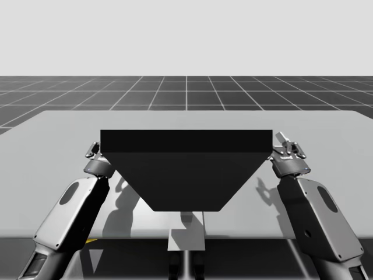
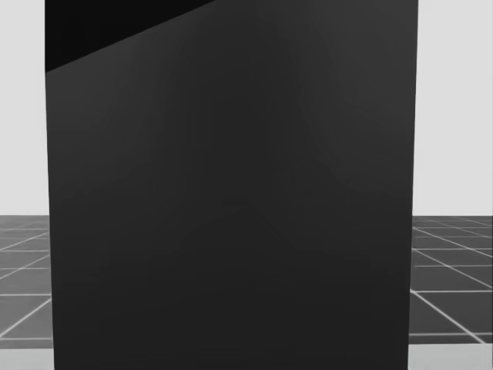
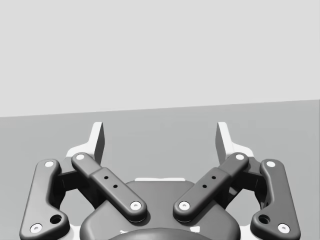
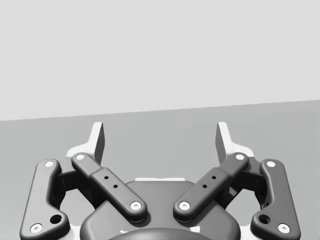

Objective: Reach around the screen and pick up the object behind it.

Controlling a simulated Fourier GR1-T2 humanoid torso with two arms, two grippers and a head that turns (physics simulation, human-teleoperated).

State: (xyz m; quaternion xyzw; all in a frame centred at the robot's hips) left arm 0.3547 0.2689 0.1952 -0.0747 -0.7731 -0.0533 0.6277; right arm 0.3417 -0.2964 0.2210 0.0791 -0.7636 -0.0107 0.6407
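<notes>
The matte black flat screen (image 1: 186, 169) hides the object, so weight, stiffness and hold point can't be judged. Left hand (image 3: 160, 137), right hand (image 4: 160, 137): both spread apart, empty.

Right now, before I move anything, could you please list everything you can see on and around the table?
screen: one, black, standing mid-table between my two tools
table: one, grey, under the screen
floor: one, dark with a pale grid, beyond the table
arms: two, grey and black; left arm at the screen's left, right arm at its right
tools: two, dark grey; left tool and right tool, both open, nothing between their fingers
</notes>
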